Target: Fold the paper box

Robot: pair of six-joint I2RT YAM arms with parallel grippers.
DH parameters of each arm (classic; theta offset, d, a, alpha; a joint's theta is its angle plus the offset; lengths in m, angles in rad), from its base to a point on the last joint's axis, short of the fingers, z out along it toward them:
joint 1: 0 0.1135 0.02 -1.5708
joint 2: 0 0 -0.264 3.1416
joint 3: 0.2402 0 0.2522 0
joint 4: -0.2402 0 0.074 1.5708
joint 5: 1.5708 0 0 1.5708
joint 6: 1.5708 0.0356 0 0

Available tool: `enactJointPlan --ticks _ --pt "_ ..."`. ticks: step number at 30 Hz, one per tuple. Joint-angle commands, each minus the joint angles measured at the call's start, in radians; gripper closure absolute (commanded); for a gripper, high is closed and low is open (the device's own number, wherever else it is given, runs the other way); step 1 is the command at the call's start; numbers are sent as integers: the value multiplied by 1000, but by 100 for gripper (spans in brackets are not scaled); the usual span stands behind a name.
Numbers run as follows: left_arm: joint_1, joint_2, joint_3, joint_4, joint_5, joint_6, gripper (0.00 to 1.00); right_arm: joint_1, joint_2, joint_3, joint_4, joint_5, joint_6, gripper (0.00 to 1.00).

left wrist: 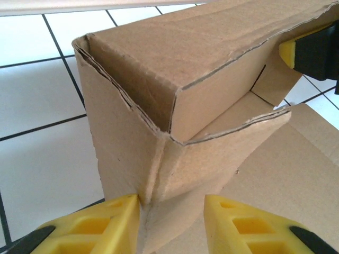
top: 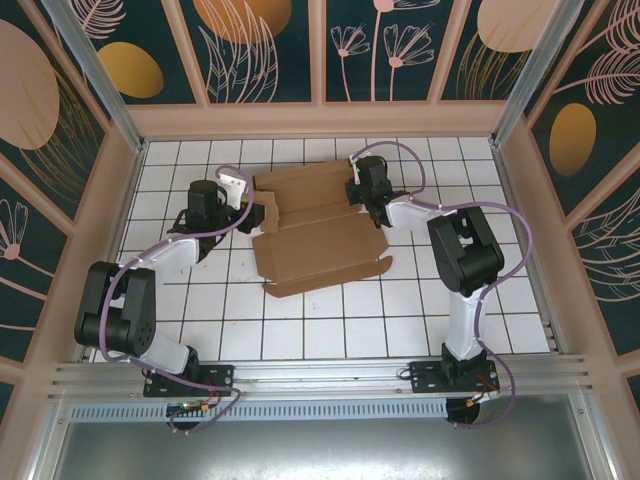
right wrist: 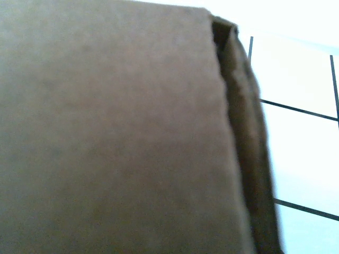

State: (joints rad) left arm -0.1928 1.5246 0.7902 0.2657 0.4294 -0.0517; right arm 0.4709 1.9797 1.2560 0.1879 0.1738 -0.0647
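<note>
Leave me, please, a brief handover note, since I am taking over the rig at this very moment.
Left hand: its fingers straddle the raised left corner of the paper box. I cannot tell whether they pinch it.
Right hand: shut, at the box's far right edge. It is unclear whether cardboard is caught in it.
Box: on the white tiled table, between the two hands.
Done: the far wall and the left end flap stand up.
Left: the near panel with its tabs lies flat, so the remaining walls and the closing are not yet folded.
</note>
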Motion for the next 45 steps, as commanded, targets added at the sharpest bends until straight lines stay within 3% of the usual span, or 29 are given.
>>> enactJointPlan --ticks 1,12,21,42,45 --pt "-4 7 17 20 -62 48 61 3 69 -30 -137 -51 9 100" --pt "-9 118 81 -8 -258 -20 50 29 50 -45 -127 -21 12 100" --pt "-31 175 146 -65 -428 -39 55 43 13 -71 -100 6 31 100" --pt "-38 320 314 -58 -458 174 47 65 -10 -147 15 -86 -93 100" --pt "-39 339 334 -63 -484 159 51 70 -14 -154 24 -88 -96 100"
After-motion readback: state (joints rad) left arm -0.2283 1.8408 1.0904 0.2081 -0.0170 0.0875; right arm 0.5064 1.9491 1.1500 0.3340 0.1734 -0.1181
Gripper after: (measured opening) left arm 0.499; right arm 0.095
